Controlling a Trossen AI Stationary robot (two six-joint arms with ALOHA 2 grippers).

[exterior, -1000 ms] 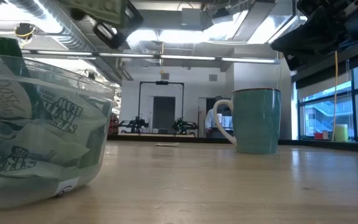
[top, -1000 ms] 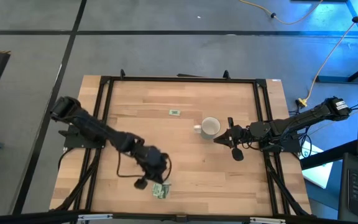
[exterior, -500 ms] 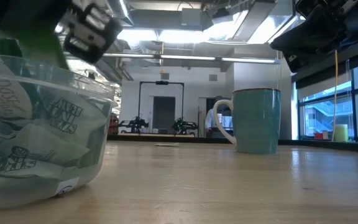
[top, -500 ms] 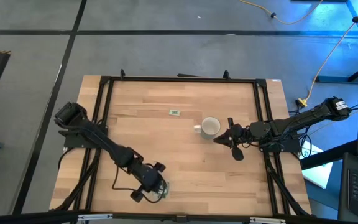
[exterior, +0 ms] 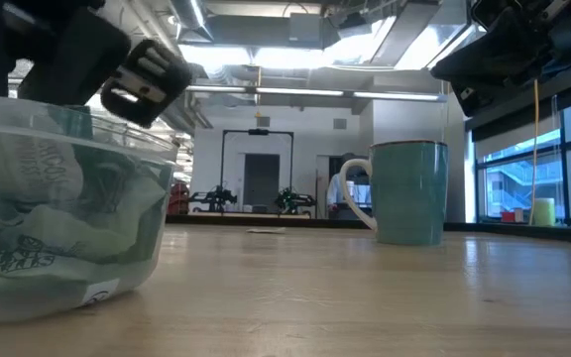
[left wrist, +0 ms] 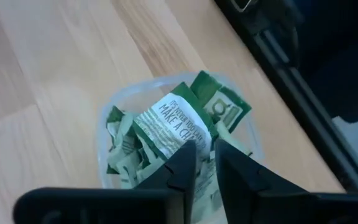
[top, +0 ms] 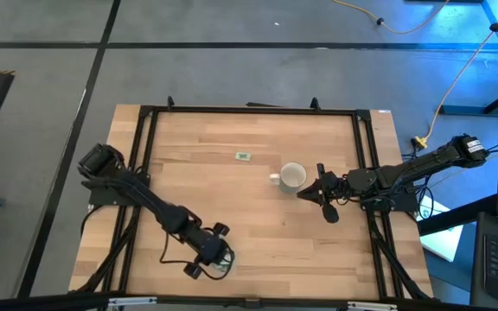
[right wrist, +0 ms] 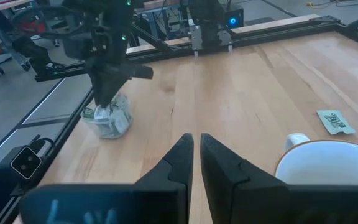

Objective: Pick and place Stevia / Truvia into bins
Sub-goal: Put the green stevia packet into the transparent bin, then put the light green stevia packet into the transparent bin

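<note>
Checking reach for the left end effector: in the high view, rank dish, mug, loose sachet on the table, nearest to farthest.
From the left end effector:
1. Clear dish, directly under it, near table edge.
2. White mug, right of centre.
3. Loose sachet, far side. Mug and sachet are nearly too close to call.

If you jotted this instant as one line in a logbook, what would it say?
left gripper: over clear dish, jaws slightly apart above sachets | right gripper: waits by white mug | loose sachet: on table

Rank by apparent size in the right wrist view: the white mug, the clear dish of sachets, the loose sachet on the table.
1. White mug, largest, but nearest the camera and cut off.
2. Clear dish.
3. Loose sachet.
</note>
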